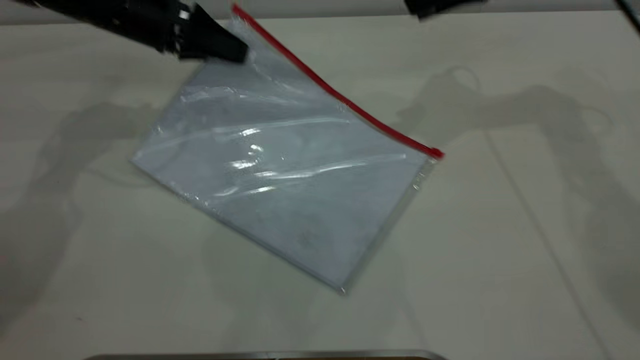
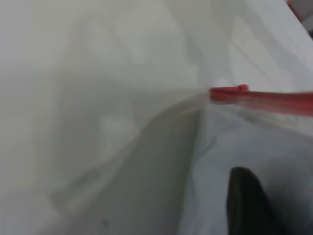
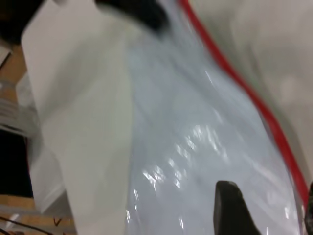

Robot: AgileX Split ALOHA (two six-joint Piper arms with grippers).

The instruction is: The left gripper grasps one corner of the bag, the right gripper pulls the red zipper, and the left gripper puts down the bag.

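The bag (image 1: 295,175) is a clear bluish pouch lying slantwise on the table, its far left corner (image 1: 239,22) raised. The red zipper (image 1: 340,100) runs along its far edge and ends in a small red tab (image 1: 437,153) at the right. My left gripper (image 1: 241,53) comes in from the upper left, its jaws opening at the plastic just below that corner. In the left wrist view one black finger (image 2: 249,200) lies on the bag (image 2: 254,142), and the zipper (image 2: 264,98) runs beyond it. My right gripper (image 3: 269,196) hangs open, clear of the bag (image 3: 195,122).
Only a black piece of the right arm (image 1: 430,6) shows at the top edge of the exterior view. A metal rim (image 1: 265,356) lies along the near table edge. The right wrist view shows the table's side edge (image 3: 34,147) with wooden clutter beyond.
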